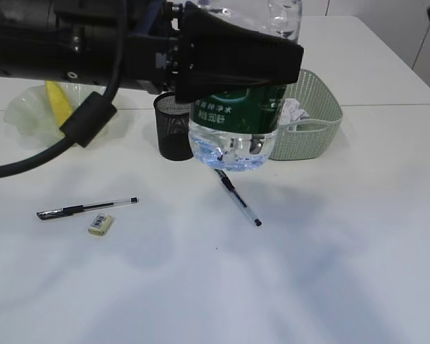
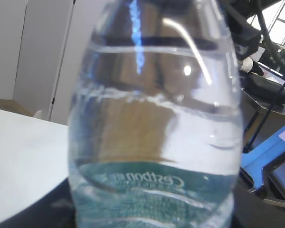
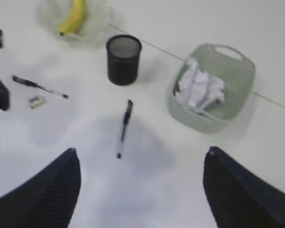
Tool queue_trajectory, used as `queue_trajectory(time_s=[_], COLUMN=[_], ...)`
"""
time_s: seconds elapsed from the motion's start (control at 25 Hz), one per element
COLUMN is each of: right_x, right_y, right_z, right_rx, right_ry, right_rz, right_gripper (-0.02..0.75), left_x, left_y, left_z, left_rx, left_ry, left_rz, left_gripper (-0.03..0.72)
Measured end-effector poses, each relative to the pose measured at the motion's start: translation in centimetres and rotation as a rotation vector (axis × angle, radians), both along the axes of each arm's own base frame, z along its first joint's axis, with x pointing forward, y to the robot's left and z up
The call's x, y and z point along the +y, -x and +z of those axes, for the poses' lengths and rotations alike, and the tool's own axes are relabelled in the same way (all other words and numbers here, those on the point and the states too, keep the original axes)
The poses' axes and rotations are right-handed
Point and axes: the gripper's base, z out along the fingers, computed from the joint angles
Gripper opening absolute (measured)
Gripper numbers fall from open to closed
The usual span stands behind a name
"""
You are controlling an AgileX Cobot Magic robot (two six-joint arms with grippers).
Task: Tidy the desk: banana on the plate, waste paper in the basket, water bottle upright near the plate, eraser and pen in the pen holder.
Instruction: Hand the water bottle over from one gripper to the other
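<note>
One clear plastic water bottle (image 1: 233, 136), partly full, hence weighty and slippery, hangs clamped at its label in the left claw (image 1: 229, 68); right claw (image 3: 140, 190) gapes apart.

Bottle (image 1: 233, 140) is up off the worktop (image 1: 330, 272), upright. Banana (image 3: 74, 17) sits in the plate (image 3: 97, 23), paper (image 3: 199, 88) in the basket (image 3: 237, 71), two pens (image 1: 238, 198) and eraser (image 1: 101, 223) lying loose near the holder (image 3: 123, 59)
</note>
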Motion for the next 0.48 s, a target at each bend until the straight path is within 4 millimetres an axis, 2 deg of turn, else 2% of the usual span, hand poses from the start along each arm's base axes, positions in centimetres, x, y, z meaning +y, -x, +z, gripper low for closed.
queue_trajectory(time_s=[0.24,0.48], right_x=[-1.7,-2.2], right_y=[0.0,0.0], right_z=[-1.1,-3.7], right_rx=[0.090,0.185], right_ry=[0.076,0.133], right_rz=[-0.200,-0.243], right_gripper=[0.595,0.595], left_x=[0.1,0.4], left_y=[-0.9,-2.2], left_z=[-0.4,-0.9], left_rx=[-0.006,-0.064], left_ry=[-0.043,-0.107], left_rz=[0.099,0.237], left_gripper=[0.376,0.376])
